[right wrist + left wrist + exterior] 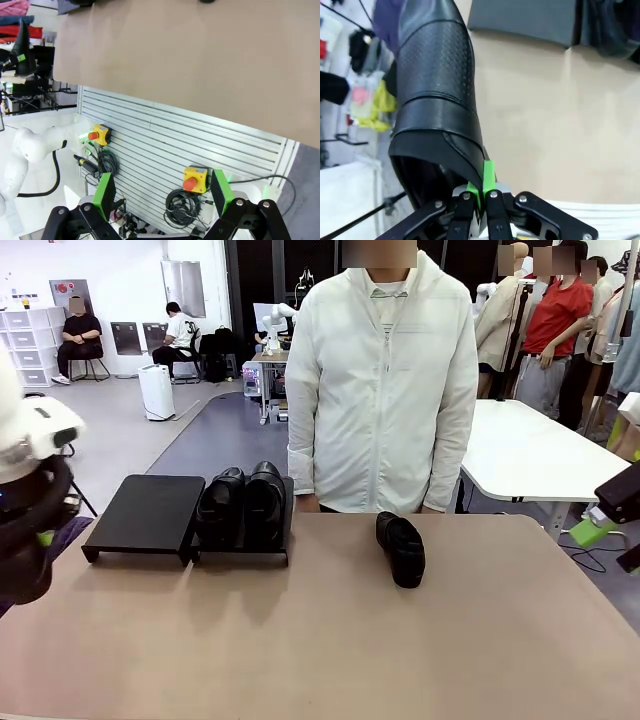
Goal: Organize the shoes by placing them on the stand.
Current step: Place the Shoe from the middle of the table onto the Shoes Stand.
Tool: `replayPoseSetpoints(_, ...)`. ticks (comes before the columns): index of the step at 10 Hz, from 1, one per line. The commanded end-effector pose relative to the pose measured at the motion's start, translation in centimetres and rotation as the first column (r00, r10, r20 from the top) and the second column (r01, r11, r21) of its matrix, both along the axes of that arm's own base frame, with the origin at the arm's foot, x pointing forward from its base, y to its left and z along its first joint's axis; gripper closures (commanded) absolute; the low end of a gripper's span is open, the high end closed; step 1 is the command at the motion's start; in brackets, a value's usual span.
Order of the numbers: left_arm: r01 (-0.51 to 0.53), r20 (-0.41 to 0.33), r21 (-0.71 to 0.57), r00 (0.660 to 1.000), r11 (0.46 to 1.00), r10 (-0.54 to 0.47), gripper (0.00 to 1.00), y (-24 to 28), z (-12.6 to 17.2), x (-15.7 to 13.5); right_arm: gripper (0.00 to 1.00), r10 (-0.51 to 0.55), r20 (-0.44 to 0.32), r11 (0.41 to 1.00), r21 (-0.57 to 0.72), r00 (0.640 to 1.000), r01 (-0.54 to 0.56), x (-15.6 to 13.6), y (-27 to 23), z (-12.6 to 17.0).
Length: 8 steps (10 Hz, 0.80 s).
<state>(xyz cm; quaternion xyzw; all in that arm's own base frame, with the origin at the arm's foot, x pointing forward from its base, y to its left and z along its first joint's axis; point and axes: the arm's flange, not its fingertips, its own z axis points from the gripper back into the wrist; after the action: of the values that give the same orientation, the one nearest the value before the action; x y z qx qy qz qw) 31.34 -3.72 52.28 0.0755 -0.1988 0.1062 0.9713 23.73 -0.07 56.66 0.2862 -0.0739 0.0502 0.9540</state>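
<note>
The left gripper (487, 176) is clamping its green pads on the back rim of a black leather shoe (437, 90), pinching the heel collar and holding the shoe clear of the table (300, 640). In the left wrist view the shoe's long axis is running straight out along the fingers, with the toe pointing away from the wrist. The stand (240, 552) is lying beyond that toe and a little to one side, so the shoe is already pointing roughly toward it.

From the front, the stand's empty left panel (150, 510) is sitting just beside the left arm, on the person's side of it. I'd judge this to be the free spot for the held shoe. The right panel is carrying two shoes side by side, toes toward the person, one (222, 504) close against the other (265, 498).

A fourth shoe (400, 548) is lying on the table well to the right of the stand, its length running roughly from the person (385, 390) toward the robot. It is nearer the right arm's side.

The right gripper (164, 194) is hanging with its jaws spread wide and nothing between them, off the near edge of the table and far from the stand.
</note>
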Motion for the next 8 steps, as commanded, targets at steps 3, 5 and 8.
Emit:
replayPoseSetpoints(3,0.012,0.049,0.064,0.999,0.998,-0.015,1.0,-2.5,0.6,-0.4,0.0,0.024,0.01,0.999,0.021,1.0,-0.024,0.1,-0.1,0.3)
replayPoseSetpoints(5,0.012,0.049,0.064,0.999,0.998,-0.015,1.0,-2.5,0.6,-0.4,0.0,0.024,0.01,0.999,0.021,1.0,-0.024,0.1,-0.1,0.3)
replayPoseSetpoints(8,0.081,-0.014,0.012,0.997,0.997,-0.081,1.0,-0.8,1.8,4.2,0.0,0.024,0.01,0.999,0.021,1.0,-0.024,0.1,-0.1,0.3)
